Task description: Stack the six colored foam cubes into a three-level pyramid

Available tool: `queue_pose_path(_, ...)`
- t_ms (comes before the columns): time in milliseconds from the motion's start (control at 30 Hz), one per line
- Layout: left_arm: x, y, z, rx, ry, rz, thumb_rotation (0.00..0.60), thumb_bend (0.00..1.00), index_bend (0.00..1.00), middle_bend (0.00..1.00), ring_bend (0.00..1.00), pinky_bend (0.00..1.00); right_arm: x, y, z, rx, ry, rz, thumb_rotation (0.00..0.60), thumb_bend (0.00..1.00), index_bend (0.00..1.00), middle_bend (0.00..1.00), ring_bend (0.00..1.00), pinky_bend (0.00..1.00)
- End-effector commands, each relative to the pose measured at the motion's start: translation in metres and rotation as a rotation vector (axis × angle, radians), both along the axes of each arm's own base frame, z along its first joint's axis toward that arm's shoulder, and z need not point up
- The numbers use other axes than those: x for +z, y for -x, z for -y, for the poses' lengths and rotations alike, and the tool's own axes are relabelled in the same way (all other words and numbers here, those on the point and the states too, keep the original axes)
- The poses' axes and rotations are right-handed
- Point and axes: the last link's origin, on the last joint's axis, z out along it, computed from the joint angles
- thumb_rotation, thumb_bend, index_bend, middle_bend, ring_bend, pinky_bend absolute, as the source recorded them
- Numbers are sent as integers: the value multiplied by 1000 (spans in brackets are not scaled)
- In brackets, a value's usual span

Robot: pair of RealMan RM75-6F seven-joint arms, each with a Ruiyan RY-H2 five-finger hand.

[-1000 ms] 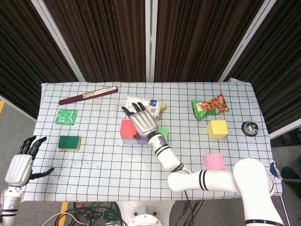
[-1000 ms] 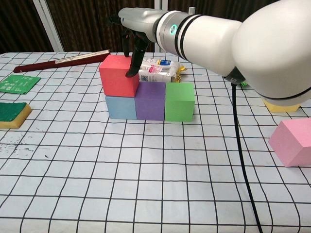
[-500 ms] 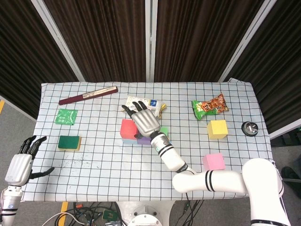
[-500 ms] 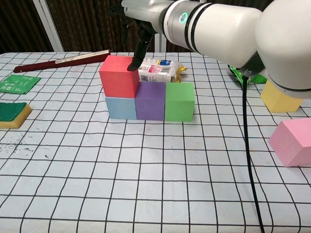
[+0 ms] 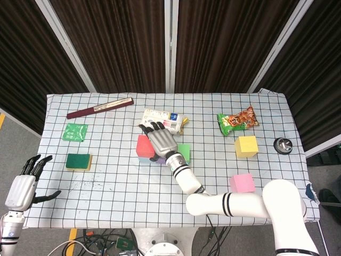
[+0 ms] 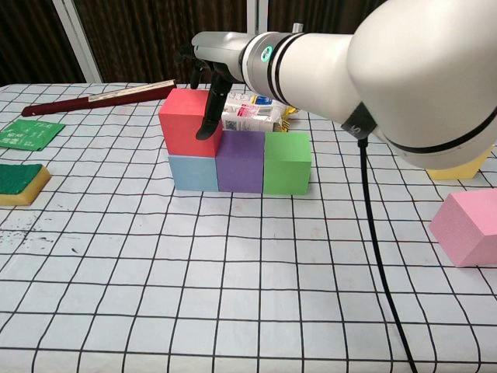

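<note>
A red cube (image 6: pixel 190 122) sits on the second level, resting on the blue cube (image 6: pixel 194 172). The green cube (image 6: pixel 287 162) closes the bottom row on the right. My right hand (image 6: pixel 216 70) hovers over the stack (image 5: pixel 160 140) with its fingers (image 6: pixel 208 124) pointing down, touching the red cube's right edge and holding nothing. The yellow cube (image 5: pixel 246 146) and pink cube (image 5: pixel 242 183) lie apart at the right. My left hand (image 5: pixel 24 184) hangs open off the table's front left corner.
Behind the stack lies a small carton (image 5: pixel 162 117). A maroon bar (image 5: pixel 100 107), a green packet (image 5: pixel 74 132) and a green sponge (image 5: pixel 79 161) sit at the left. A snack bag (image 5: pixel 238 121) and a black round object (image 5: pixel 282 145) are at the right.
My right hand lifted off the red cube, then came back down, and its fingers now reach lower along the cube's right edge. The cubes and my left hand have not moved.
</note>
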Motion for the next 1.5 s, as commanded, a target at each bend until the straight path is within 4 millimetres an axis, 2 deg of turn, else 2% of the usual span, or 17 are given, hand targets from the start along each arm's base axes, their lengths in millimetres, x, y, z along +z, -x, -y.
queue_pose_path(33,0,1,0,2,1,1,600,0,100,145,16,60,-3,-3,2,-4,22,-6,600,0,0,333,0,0)
queue_pose_path(167,0,2,-1,5,0,2,600,0,100,145,15,60,-2,-4,4,-7,51,2,600,6,0,407,19,0)
queue_pose_path(333,-1,3,0,6,4,1,600,0,100,145,16,60,11,-9,5,15,110,57,600,77,0,470,64,0)
queue_pose_path(467,-2,3,-1,4,8,5,600,0,100,145,15,60,22,-5,0,52,116,63,600,86,0,475,67,0)
queue_pose_path(600,-4,1,-1,0,16,4,600,0,100,145,15,60,27,7,-1,87,100,29,600,86,0,474,67,0)
queue_pose_path(867,-7,-1,-2,-8,22,1,600,0,100,145,15,60,24,28,3,68,48,25,600,87,0,474,67,0)
queue_pose_path(1500,-7,0,-3,-12,25,-1,600,0,100,145,15,60,15,34,8,77,13,25,600,93,0,474,67,0)
